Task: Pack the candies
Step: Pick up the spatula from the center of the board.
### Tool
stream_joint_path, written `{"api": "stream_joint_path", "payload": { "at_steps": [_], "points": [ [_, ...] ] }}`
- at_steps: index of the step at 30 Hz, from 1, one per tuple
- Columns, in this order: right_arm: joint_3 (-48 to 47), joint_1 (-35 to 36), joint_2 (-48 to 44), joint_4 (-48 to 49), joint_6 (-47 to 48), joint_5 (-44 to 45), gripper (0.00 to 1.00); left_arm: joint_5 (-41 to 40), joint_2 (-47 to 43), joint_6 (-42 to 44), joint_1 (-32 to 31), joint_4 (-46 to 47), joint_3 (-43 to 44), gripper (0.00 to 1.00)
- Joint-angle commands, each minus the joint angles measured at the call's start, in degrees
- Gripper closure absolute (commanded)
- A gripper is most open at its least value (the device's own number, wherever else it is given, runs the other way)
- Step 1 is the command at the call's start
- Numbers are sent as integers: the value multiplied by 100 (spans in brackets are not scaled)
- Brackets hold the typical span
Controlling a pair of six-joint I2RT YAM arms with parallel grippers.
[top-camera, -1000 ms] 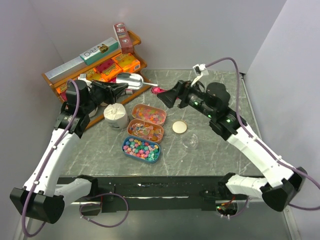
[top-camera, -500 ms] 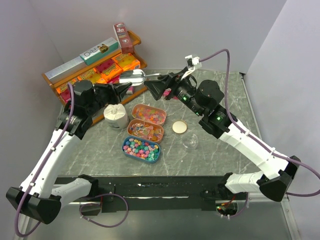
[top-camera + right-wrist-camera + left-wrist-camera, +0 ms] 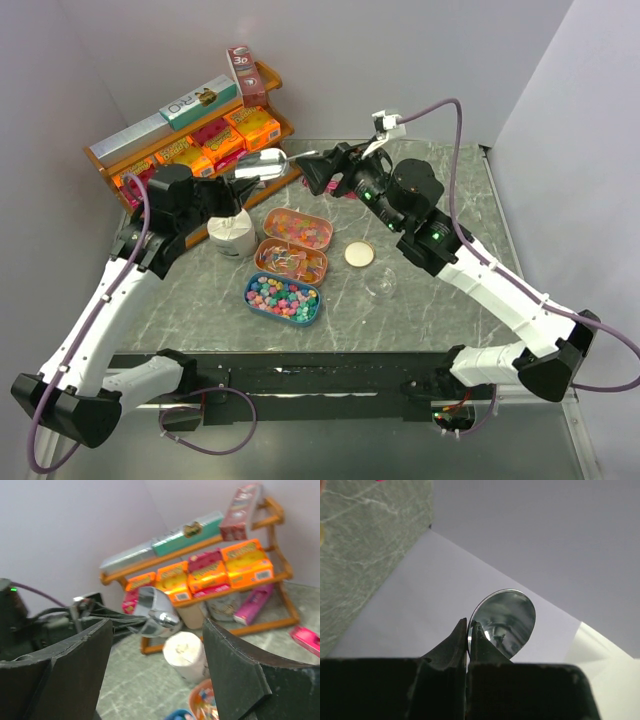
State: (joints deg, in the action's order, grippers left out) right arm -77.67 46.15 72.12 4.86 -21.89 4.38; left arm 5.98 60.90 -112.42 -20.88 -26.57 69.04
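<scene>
The candies (image 3: 284,297) are small bright sweets filling a blue tin, with more in a copper tin (image 3: 291,260) and a pink tin (image 3: 298,228). My left gripper (image 3: 233,174) is shut on the rim of a shiny metal scoop (image 3: 260,164) and holds it in the air beside the shelf. In the left wrist view the scoop's bowl (image 3: 506,621) sticks out past the pinched fingertips (image 3: 468,626). My right gripper (image 3: 306,171) is open just right of the scoop. In the right wrist view the scoop (image 3: 156,611) hangs beyond the spread fingers (image 3: 80,652).
A wooden shelf (image 3: 185,150) of orange and pink boxes stands at the back left. A white roll (image 3: 231,232) sits below the scoop. A gold lid (image 3: 359,255) and a clear jar (image 3: 380,285) lie right of the tins. A pink packet (image 3: 305,639) lies behind.
My right gripper has swung left and up to the scoop, and its jaws have narrowed a little. The left gripper has shifted the scoop only slightly, still clamped on it.
</scene>
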Motion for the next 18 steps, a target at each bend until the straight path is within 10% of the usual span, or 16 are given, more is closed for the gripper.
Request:
{"api": "stream_joint_path", "payload": {
  "at_steps": [1,9,18],
  "points": [
    [40,26,-452,-318,404,730,17,-412,-44,52,-30,-523,662,99],
    [-1065,17,-445,-3138,2565,-306,7,-642,413,1257,-21,-2405,1753,99],
    [-1198,87,-462,-4168,3489,-1949,11,-396,405,2364,-30,-3407,1877,99]
  ]
}}
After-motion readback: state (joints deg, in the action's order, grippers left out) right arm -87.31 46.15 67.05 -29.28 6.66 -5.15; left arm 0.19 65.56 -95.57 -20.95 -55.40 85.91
